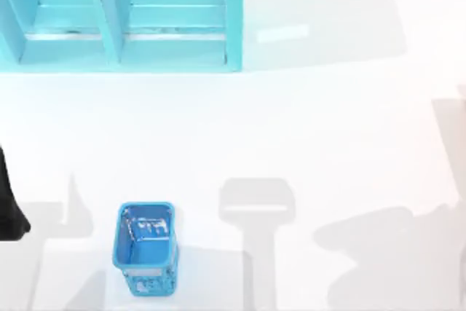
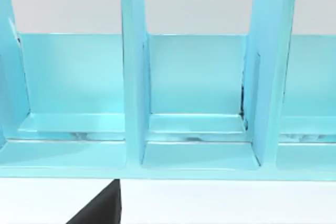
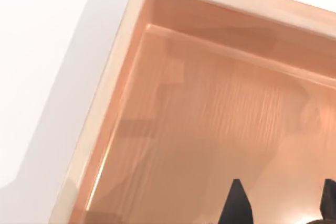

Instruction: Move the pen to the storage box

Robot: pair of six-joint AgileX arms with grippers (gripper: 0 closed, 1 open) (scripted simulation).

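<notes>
Right hand (image 3: pixel 281 203) poised over a tan wooden box (image 3: pixel 100 114), fingertips apart with nothing between them. Pen location impossible to tell. Left arm (image 1: pixel 9 205) parked at nine o'clock on the worktop (image 1: pixel 306 129); its hand facing a turquoise shelf (image 2: pixel 134 72), finger state impossible to tell. Blue basket (image 1: pixel 145 245) at seven o'clock. Risk: counting the job done with no pen visible inside.

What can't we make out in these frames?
- Pen: its place cannot be told.
- Peach box: right wrist view, far sides cut off by the picture's edges.
- Right gripper: same view, jaws apart, cut by the lower edge.
- Left arm: top view, cut by the left edge.
- Blue basket: top view, glare blurs its floor.
</notes>
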